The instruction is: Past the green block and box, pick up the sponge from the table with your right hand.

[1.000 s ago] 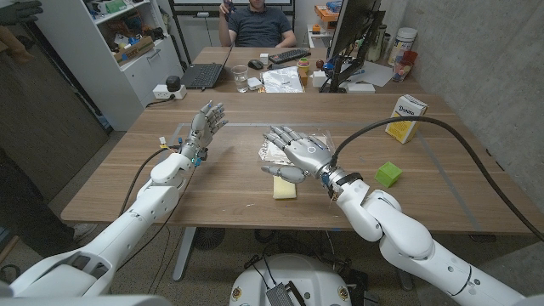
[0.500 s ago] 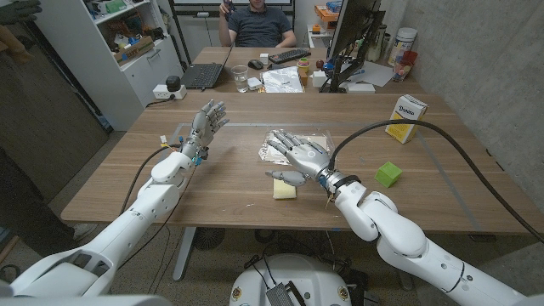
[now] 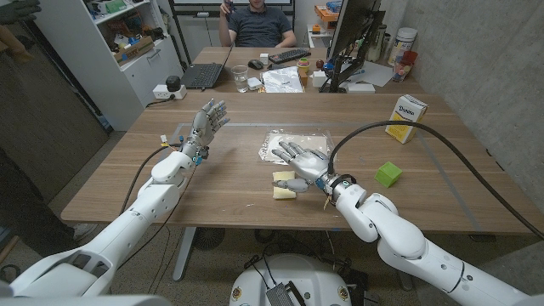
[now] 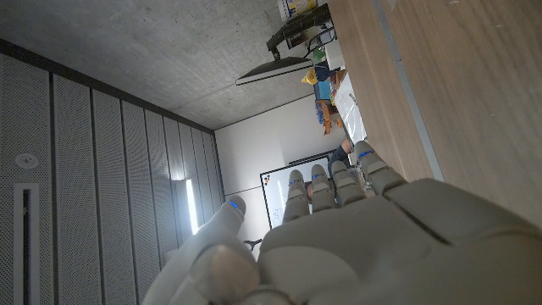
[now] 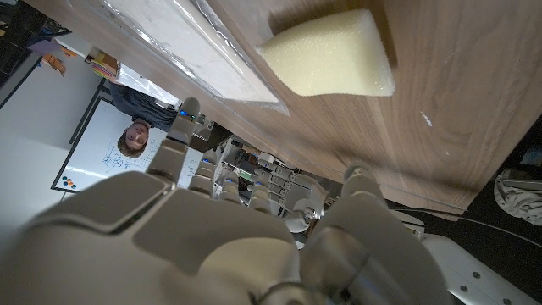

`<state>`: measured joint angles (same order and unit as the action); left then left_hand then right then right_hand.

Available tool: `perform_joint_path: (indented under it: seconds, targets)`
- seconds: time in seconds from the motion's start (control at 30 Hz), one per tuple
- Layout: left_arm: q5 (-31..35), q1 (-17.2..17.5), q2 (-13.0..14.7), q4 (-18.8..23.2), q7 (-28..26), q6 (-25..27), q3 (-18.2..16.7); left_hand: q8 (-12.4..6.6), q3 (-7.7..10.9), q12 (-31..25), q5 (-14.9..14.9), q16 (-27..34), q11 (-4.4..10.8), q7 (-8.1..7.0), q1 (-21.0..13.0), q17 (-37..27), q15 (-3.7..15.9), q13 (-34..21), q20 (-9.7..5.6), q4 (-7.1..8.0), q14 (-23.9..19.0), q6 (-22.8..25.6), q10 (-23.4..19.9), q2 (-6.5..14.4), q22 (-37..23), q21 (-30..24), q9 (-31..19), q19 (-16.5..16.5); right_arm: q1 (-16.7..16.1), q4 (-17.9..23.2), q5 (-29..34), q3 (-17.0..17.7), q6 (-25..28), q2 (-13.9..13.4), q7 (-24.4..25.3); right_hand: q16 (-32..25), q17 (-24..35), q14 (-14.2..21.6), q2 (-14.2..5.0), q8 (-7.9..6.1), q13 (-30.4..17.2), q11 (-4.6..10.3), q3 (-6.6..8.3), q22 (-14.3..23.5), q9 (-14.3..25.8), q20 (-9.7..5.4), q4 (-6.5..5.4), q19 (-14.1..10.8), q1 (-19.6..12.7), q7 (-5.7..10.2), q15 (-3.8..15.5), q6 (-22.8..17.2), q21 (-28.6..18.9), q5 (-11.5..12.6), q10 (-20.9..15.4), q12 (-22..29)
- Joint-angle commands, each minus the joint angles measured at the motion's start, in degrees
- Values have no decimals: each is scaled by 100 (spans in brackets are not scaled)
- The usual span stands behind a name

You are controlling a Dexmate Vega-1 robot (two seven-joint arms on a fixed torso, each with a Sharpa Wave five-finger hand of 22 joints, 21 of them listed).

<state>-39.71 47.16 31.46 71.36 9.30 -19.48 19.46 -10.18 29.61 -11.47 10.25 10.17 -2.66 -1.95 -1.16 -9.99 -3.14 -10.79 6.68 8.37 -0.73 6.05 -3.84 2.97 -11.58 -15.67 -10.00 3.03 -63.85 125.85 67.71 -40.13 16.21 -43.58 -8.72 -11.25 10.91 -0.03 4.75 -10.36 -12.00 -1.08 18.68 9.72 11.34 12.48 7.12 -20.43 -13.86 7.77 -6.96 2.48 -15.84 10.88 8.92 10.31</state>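
The pale yellow sponge (image 3: 281,189) lies on the wooden table (image 3: 229,183), and it shows again as a wedge of foam, the sponge (image 5: 334,56), in the right wrist view. My right hand (image 3: 302,165) hovers just over and behind it, fingers spread and holding nothing; its thumb reaches across the sponge's far edge. From the wrist, the right hand (image 5: 229,241) stands apart from the sponge. The green block (image 3: 388,174) sits to the right of that arm, the yellow and white box (image 3: 406,117) farther back right. My left hand (image 3: 205,127) stands upright at the left, fingers apart, empty, as the left hand (image 4: 339,241) also shows.
A clear plastic bag (image 3: 296,140) lies flat just behind my right hand, seen as the plastic bag (image 5: 190,42) from the wrist. A second desk with a laptop (image 3: 202,76), a cup and a seated person stands beyond the table. A black cable arcs over the right arm.
My right hand has dropped lower, almost straight down, toward the sponge. The left hand has stayed put.
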Motion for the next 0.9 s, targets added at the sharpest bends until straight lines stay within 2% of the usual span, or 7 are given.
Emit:
perform_joint_path:
  seconds: [0.03,0.27,0.4,0.53,0.7,0.83,0.9]
  targets:
    - [-1,19,8,22,-17,-14,-14,-38,-23,-40,27,36,-8,-3,6,-17,-24,-17,33,-16,8,30,-21,58,-26,3,-19,29,130,-18,27,-116,62,-38,-480,25,17,-138,29,-18,1,-159,13,10,20,6,70,-83,-123,24,-95,83,77,58,116,24]
    - [9,-3,13,-1,-24,-22,-22,-39,-26,-41,27,36,-7,-3,5,-17,-23,-17,28,-16,9,30,-23,59,-26,3,-19,32,348,-89,265,-307,71,46,-1127,27,16,-214,25,-35,0,-34,11,12,25,7,89,-103,-190,276,-96,150,153,82,251,30]
    - [12,-25,1,-42,-12,-25,-14,-40,-29,-41,27,36,-2,-3,5,-17,-22,-17,30,-16,9,34,-23,59,-26,3,-19,32,443,-168,149,-345,-51,39,-1285,-5,15,-154,13,-52,-1,-2,19,19,27,1,101,-148,-236,353,-70,149,166,93,274,45]
    - [12,-56,-15,-90,2,-26,-7,-40,-31,-42,28,36,-2,-2,4,-17,-21,-17,34,-17,9,35,-26,59,-26,5,-19,30,568,-208,73,-395,-161,31,-1572,-23,14,-115,2,-56,-2,-2,26,23,29,-1,109,-190,-270,374,-52,166,172,98,246,71]
    - [27,-89,-32,-154,7,-29,6,-37,-34,-42,28,36,-6,-2,4,-17,-20,-17,32,-17,9,27,-24,60,-26,5,-19,32,686,-203,-344,-340,-376,-30,-1774,-31,13,-98,-5,-36,-2,-25,29,25,31,-1,113,-224,-294,368,-51,241,178,101,226,88]
    - [17,-100,-45,-178,19,-31,7,-37,-36,-41,28,36,3,-8,3,-16,-20,-17,31,-17,9,25,-23,61,-26,5,-19,33,772,-166,-353,-387,-439,-59,-1935,-47,12,-59,-6,-15,-3,-60,26,28,33,-2,114,-275,-316,377,-46,338,184,102,241,93]
    - [19,-103,-46,-179,22,-38,7,-35,-37,-40,28,36,8,-7,3,-16,-16,-17,31,-17,9,22,-20,61,-26,6,-19,32,869,-129,-403,-417,-516,-78,-2172,-69,12,0,-16,-10,-4,-52,27,31,35,-9,114,-335,-336,390,-19,396,181,103,236,103]
